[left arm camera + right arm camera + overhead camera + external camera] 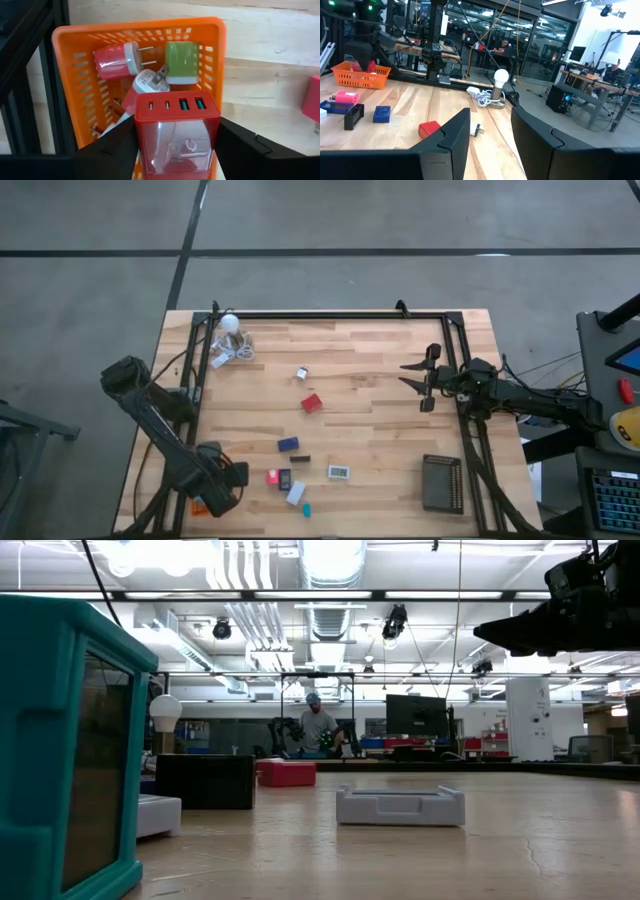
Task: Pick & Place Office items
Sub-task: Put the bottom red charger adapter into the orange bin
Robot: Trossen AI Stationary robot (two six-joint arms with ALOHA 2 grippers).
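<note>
Your left gripper sat directly over the orange tray at the table's near-left corner, jaws clamped on a red multi-port charger. My read: you held it there because it was the next item to drop into the tray, release not yet done.

Tray already held a pink plug adapter, a green adapter and a white plug, so the sort looked well underway but far from finished.

Your right gripper hung above the table's right side, near the far edge, jaws parted and empty. Looked parked while the left worked.

Still loose on the table: red block, navy block, pink piece, white rectangular piece, small white plug, teal bit, and a few more clustered near the front. Black ribbed tray sat near the right front, contents not readable.

View differences:
- Only the left wrist view showed the tray's contents and the grip; in the high view the left arm covered most of the tray.
- Only the high view gave the full spread of loose items.
- Right wrist view showed the white bulb with its cord, plus the orange tray from the side.
- Low view was blocked only at the left edge by a teal block right at the lens; a person stood in the room behind.
</note>
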